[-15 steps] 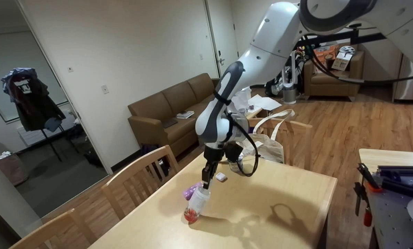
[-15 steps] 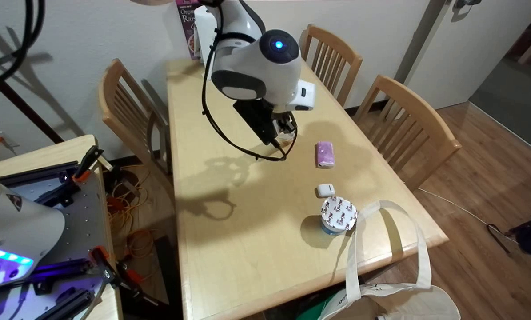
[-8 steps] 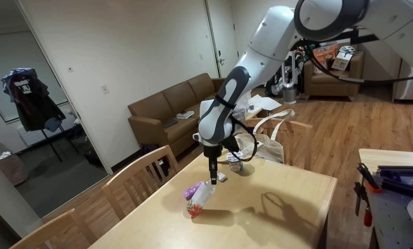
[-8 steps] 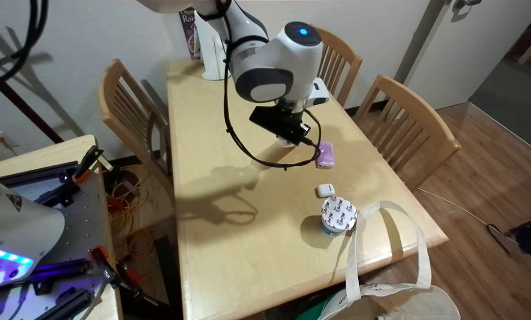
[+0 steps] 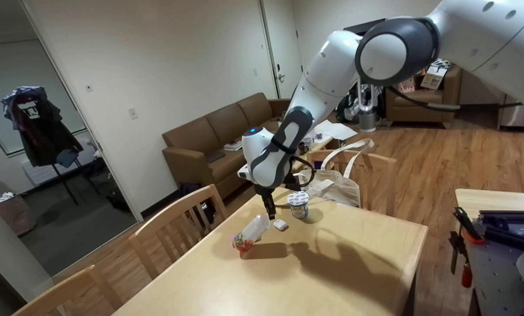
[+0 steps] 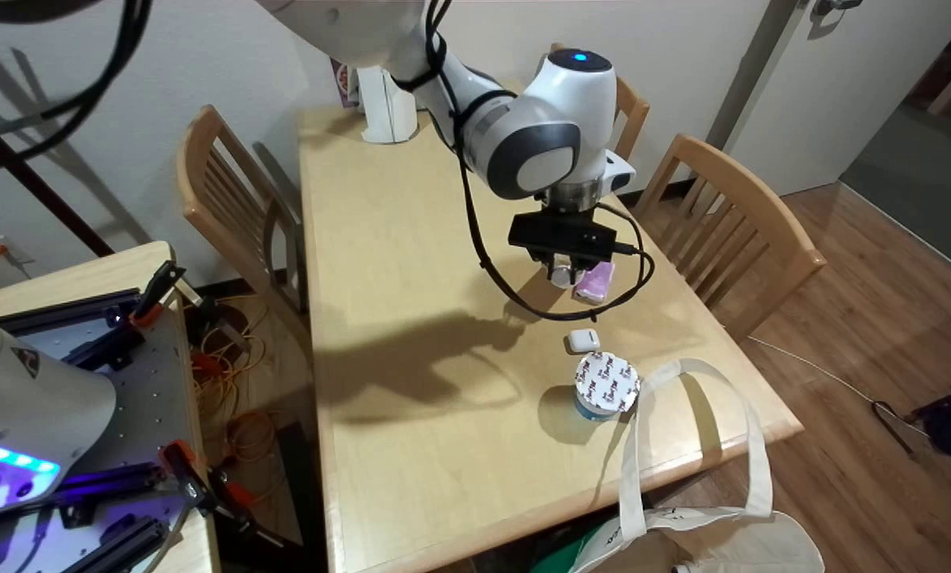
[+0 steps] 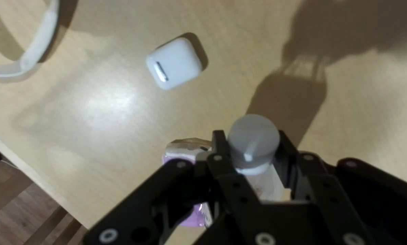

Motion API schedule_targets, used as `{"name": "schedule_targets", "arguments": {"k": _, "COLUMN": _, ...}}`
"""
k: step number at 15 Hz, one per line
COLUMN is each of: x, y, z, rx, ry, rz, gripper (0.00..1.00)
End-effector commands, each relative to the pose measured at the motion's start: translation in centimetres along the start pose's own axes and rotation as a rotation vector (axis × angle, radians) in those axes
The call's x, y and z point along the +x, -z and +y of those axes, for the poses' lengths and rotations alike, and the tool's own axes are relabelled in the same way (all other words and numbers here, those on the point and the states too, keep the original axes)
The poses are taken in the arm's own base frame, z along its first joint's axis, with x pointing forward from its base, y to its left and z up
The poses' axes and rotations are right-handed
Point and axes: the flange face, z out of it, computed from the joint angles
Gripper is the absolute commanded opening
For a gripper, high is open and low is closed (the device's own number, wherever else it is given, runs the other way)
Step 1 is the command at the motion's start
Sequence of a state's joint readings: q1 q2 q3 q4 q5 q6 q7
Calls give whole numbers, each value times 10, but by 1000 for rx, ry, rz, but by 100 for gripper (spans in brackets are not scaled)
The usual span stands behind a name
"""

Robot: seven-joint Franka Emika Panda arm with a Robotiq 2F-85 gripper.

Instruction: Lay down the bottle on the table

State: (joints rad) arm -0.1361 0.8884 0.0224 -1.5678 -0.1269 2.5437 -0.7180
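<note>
The bottle [image 5: 255, 229] is pale and translucent with a red lower part and a grey cap. It leans well over in an exterior view, its red end low at the table [image 5: 297, 289]; whether it touches is unclear. My gripper [image 5: 270, 216] is at its cap end, the higher end. In an exterior view the gripper [image 6: 564, 269] hides most of the bottle, and only its cap end [image 6: 561, 276] shows. In the wrist view the fingers [image 7: 252, 144] are shut on the bottle just around the cap [image 7: 254, 137], with its body running down between them.
A purple package [image 6: 596, 281] lies beside the bottle, partly behind the gripper in the wrist view [image 7: 194, 217]. A small white case [image 7: 174, 63] and a tub with a patterned lid [image 6: 606, 386] stand nearby. A tote bag [image 5: 336, 188] hangs at the table's end. Chairs [image 6: 730, 231] line the edge.
The gripper has carried the bottle toward the purple package and white case. The bottle has tilted further over. The purple package has shifted and turned slightly.
</note>
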Motion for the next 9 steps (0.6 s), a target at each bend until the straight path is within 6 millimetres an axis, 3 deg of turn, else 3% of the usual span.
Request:
{"name": "schedule_targets", "arguments": {"k": 1, "x": 19, "y": -23, "z": 4, "rx": -178, "ry": 69, "rz": -50, "gripper": 12}}
{"name": "schedule_targets", "arguments": {"k": 9, "x": 19, "y": -31, "z": 2, "rx": -364, "ry": 185, "rz": -33, "gripper": 12}}
